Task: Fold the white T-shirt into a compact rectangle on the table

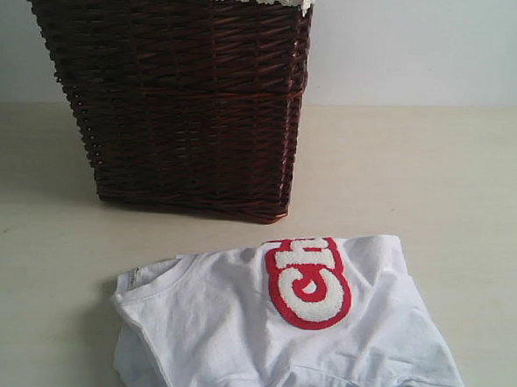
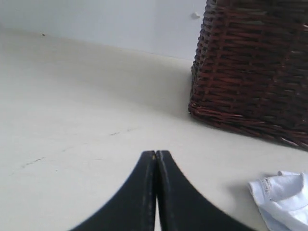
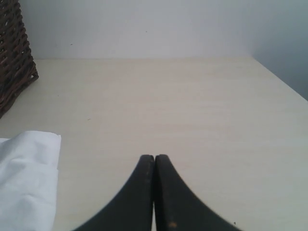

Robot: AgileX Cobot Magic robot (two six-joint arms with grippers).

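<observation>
Wrist views: the left gripper (image 2: 155, 154) and the right gripper (image 3: 154, 156), each with black, outward-curving jaws pressed fully together, tips meeting along a thin seam.

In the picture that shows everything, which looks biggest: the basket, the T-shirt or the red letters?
1. Largest: the wicker basket and the white T-shirt. They look too alike to rank; both run off the picture's edge, and the shirt lies nearer the camera.
2. Smallest: the red-outlined letters, just a patch on the shirt.
</observation>
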